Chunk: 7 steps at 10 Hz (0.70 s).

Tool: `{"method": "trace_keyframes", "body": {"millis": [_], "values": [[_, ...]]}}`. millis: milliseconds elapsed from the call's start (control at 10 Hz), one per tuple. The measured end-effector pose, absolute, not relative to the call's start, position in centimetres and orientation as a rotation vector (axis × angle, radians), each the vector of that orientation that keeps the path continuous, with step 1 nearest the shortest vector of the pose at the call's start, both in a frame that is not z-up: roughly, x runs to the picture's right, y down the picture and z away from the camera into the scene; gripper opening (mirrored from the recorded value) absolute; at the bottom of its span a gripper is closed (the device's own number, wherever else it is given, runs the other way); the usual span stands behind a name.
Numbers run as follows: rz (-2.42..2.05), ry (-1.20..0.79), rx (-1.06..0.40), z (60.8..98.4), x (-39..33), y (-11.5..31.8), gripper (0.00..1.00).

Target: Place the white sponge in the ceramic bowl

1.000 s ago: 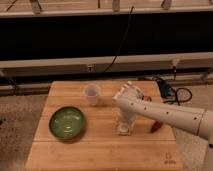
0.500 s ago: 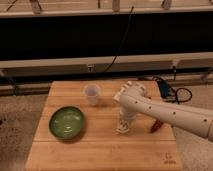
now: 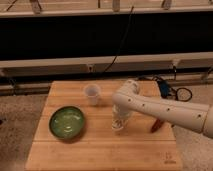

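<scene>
A green ceramic bowl [image 3: 67,122] sits on the left of the wooden table [image 3: 100,150]. My white arm reaches in from the right, and my gripper [image 3: 120,121] points down at the table's middle, right of the bowl. A pale white thing, seemingly the sponge [image 3: 118,125], is held in my closed fingertips above the wood. The gripper hides most of it.
A small white cup [image 3: 92,94] stands upright behind and between the bowl and the gripper. A red-brown object [image 3: 157,125] lies on the table's right, partly under my arm. Dark cables [image 3: 172,91] lie past the right back corner.
The arm has shifted slightly; the gripper has closed and risen a little above the table's middle. The bowl and cup have not moved.
</scene>
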State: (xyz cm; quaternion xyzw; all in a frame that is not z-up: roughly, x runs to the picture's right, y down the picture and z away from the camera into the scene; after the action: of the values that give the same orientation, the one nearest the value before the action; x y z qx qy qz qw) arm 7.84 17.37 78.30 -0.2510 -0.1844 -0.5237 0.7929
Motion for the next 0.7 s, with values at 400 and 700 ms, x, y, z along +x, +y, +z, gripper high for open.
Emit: {"method": "trace_keyframes", "body": {"millis": [400, 700], "values": [[-1.166, -0.391, -0.532, 77.5, 5.5, 16.5, 0.00], [-1.222, -0.380, -0.525, 76.7, 2.0, 15.4, 0.00]]}}
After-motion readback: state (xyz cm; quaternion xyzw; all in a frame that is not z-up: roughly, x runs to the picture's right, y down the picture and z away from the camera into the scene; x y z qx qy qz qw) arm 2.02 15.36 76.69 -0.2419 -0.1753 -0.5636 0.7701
